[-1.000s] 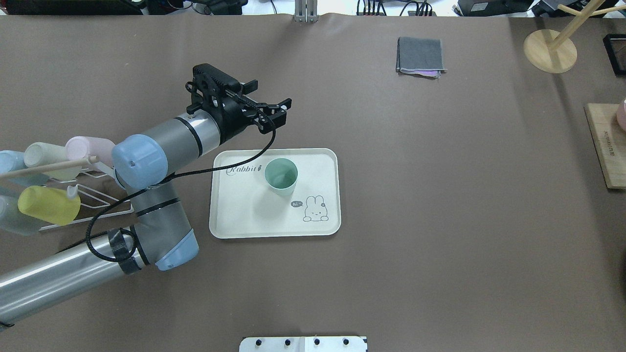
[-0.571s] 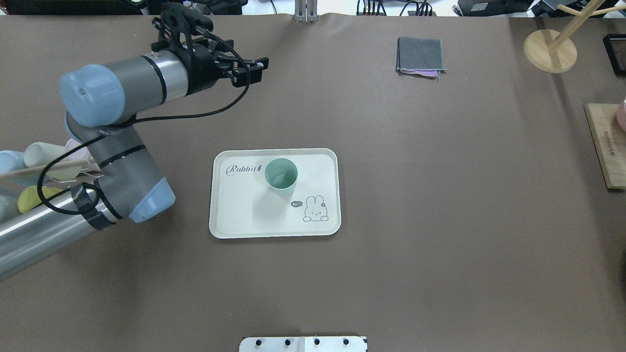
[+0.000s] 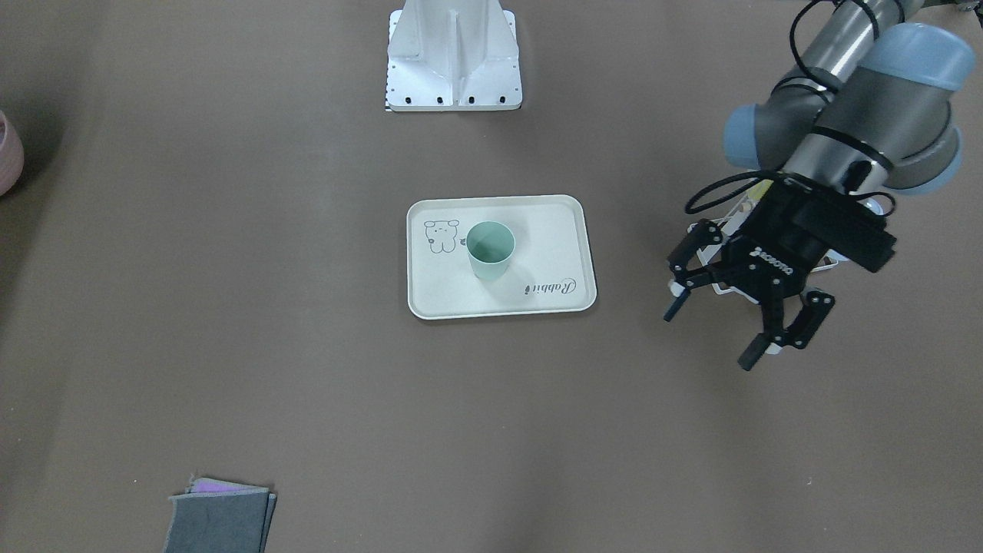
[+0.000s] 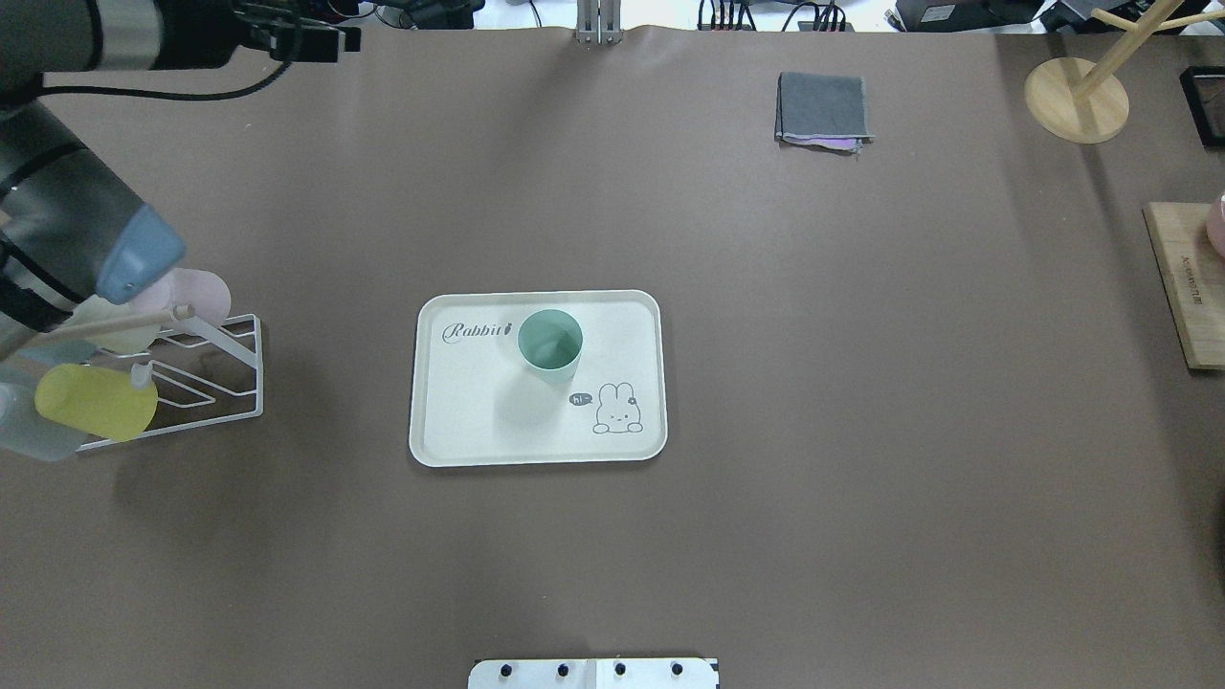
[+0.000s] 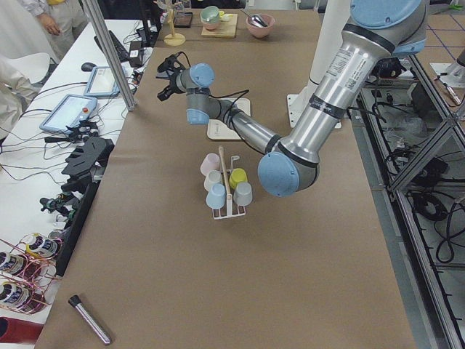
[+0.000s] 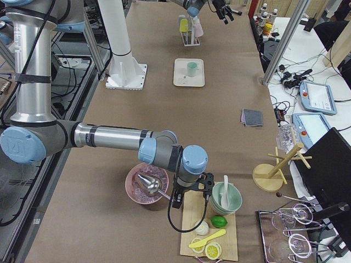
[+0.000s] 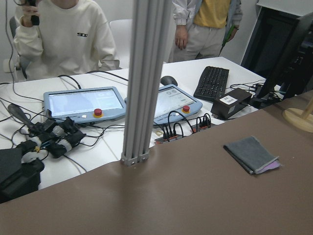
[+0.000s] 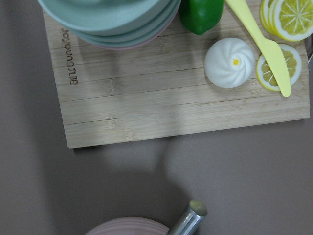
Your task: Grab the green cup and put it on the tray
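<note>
Table [image 3: 230,346]: brown cover. Tray [image 3: 445,296] lies flat on it, well apart from the left gripper [image 3: 710,336], on the robot's right of its fingers [image 3: 756,349].
Left gripper: fingers spread wide, nothing between them.
Right gripper [image 6: 192,201]: at the wooden board [image 6: 208,241]; fingers spread wide.
Green cup [image 3: 490,250]: upright on the tray, mouth up, well clear of the left fingers.

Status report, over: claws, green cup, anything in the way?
Left claw open, empty, away from tray. Right claw at cutting board, open. Green cup upright on tray, nothing blocking.
</note>
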